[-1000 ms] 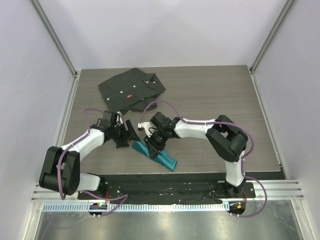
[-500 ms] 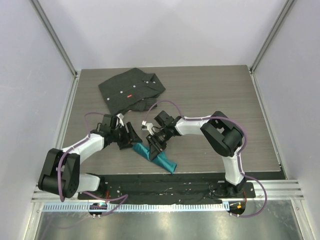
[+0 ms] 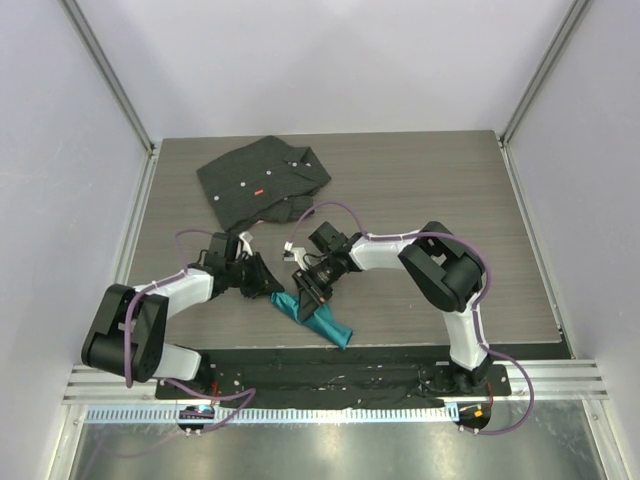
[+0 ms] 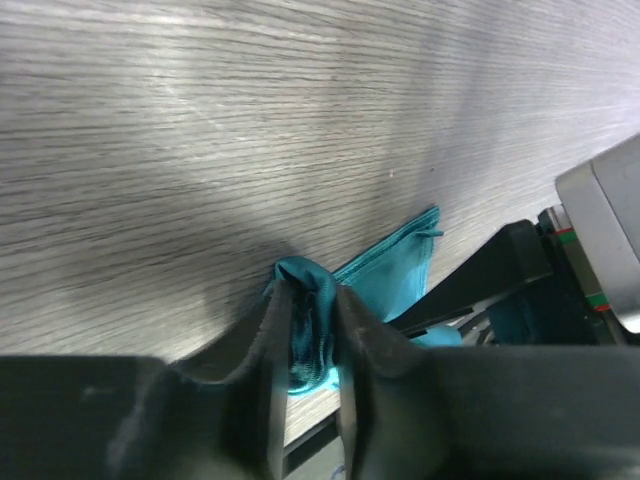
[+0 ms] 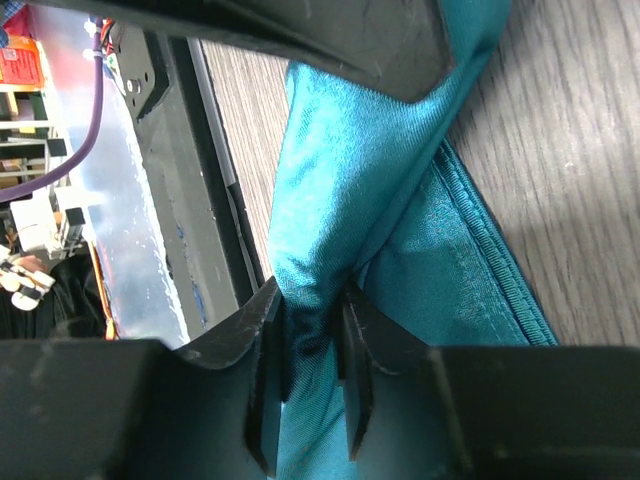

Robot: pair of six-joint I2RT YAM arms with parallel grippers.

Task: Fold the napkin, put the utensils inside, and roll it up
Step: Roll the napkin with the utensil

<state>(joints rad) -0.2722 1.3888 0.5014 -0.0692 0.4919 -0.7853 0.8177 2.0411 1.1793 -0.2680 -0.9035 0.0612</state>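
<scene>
below the black buttoned cloth shirt (image 3: 262, 178) with its small red tag, on the grey wood-grain table (image 3: 430, 190), our left gripper (image 4: 312, 293) has its jaws narrow, pinching a bunched end of the teal, slightly shiny cloth napkin (image 3: 322, 320). the napkin lies rumpled in a long strip nearer us than the shirt and slightly to its right. our right gripper (image 5: 310, 300), also below the shirt, clamps a fold of the same napkin.

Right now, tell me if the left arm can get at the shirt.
Likely yes, but not free-handed: nothing lies between the left gripper and the shirt, yet its jaws pinch the napkin, which the right gripper also holds.
</scene>
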